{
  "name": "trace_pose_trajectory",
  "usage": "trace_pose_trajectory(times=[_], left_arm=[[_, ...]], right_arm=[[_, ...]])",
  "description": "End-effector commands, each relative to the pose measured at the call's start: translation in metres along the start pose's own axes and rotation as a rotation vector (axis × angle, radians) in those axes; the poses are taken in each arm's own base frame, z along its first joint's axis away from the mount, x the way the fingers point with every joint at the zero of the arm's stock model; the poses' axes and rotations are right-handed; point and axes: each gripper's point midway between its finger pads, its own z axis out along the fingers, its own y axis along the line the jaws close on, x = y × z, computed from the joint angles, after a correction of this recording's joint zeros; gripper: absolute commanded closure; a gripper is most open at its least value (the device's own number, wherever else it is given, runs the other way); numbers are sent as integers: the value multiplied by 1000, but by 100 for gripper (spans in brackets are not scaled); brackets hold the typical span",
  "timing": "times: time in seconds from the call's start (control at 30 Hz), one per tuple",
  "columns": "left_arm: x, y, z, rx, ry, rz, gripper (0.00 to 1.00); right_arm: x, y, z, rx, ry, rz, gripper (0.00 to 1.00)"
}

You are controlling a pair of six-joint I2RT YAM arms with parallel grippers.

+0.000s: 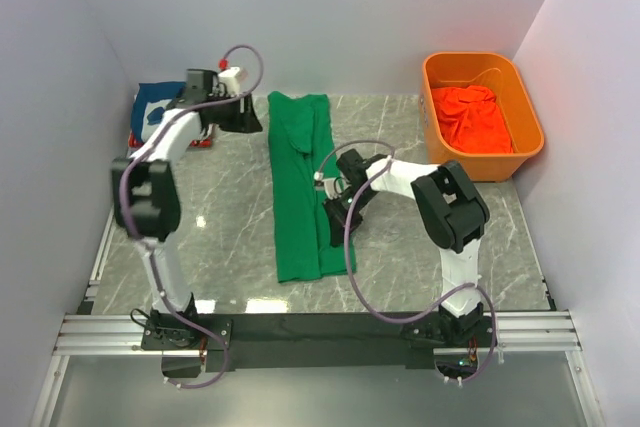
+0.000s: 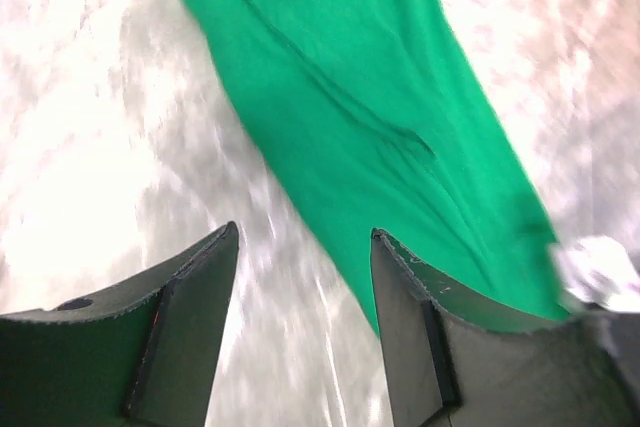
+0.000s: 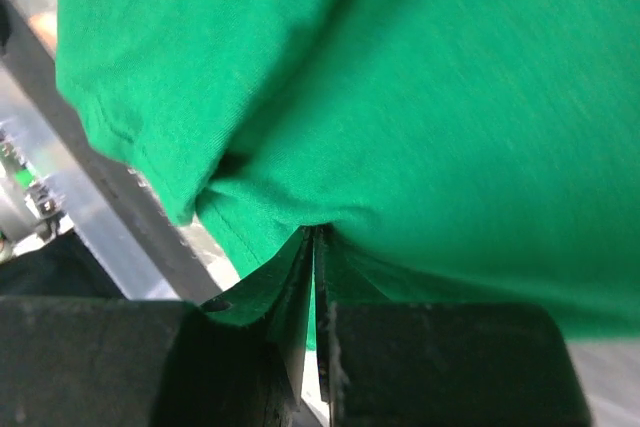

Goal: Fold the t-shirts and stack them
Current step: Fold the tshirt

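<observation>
At the right gripper (image 3: 315, 239): pressed almost together, clamped on a thin fold of the green t-shirt (image 3: 420, 97), with cloth bunched and puckered just above the pinch. Sits low at the long right edge of that shirt, a little nearer the near edge of the desk (image 1: 230, 237) than the shirt's middle. Around the pinch, spread as a long narrow strip, folded lengthwise, running from close to the far edge down toward the near edge, roughly midway between the desk's left and right edges. At the left gripper (image 2: 305, 237): spread apart, holding nothing, bare marble and an edge of the green shirt showing below between the fingers. Hovers over the far-left part of the desk, just left of the strip's far end, apart from the cloth, with a folded-in flap of green showing ahead of it. Further out, at the far-left corner, a dark blue t-shirt (image 1: 152, 107) with white print, and a sliver of red cloth (image 1: 202, 142) showing at its near side. At the far-right corner, an orange bin (image 1: 490, 169) with an orange-red t-shirt (image 1: 470, 117) crumpled inside, well apart from both grippers.
</observation>
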Motion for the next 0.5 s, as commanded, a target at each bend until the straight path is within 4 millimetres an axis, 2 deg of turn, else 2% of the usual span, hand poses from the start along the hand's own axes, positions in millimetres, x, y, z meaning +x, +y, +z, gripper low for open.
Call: trace_pose_trajectory(times=[0.0,0.03,0.07,0.1,0.13,0.17,0.2,0.23,0.27,0.3,0.33,0.37,0.4,0.43,0.47], left_arm=[[-11,-51,-63,103,-79,134,39],[-3,-55,-72,102,-76,155,39],[22,-56,-76,113,-39,177,39],[22,-69,-98,117,-66,223,38],[32,-74,-107,131,-59,247,38],[57,-74,-110,144,-25,301,38],[63,-89,-133,166,-47,357,37],[73,-95,-142,182,-46,401,37],[98,-95,-146,202,-19,472,36],[108,-112,-167,240,-43,536,34],[122,-119,-174,265,-35,590,33],[144,-121,-176,294,-19,689,33],[150,-131,-190,298,-52,765,32],[180,-138,-190,345,-1,785,32],[187,-143,-198,355,-25,898,31]], right_arm=[[11,19,19,-19,13,-55,89],[13,28,24,-39,23,-71,89],[13,35,26,-56,24,-74,89],[11,38,25,-56,22,-88,89],[11,41,24,-57,24,-99,89],[10,43,19,-56,17,-117,88],[11,49,7,-46,4,-139,87],[12,52,-2,-40,-12,-161,85],[13,57,-11,-31,-37,-211,83],[16,70,-32,-5,-102,-281,81],[19,76,-43,12,-141,-330,75],[20,82,-53,38,-183,-401,70],[25,96,-72,64,-277,-496,64],[25,94,-81,130,-319,-584,53],[35,109,-89,152,-368,-694,50]])
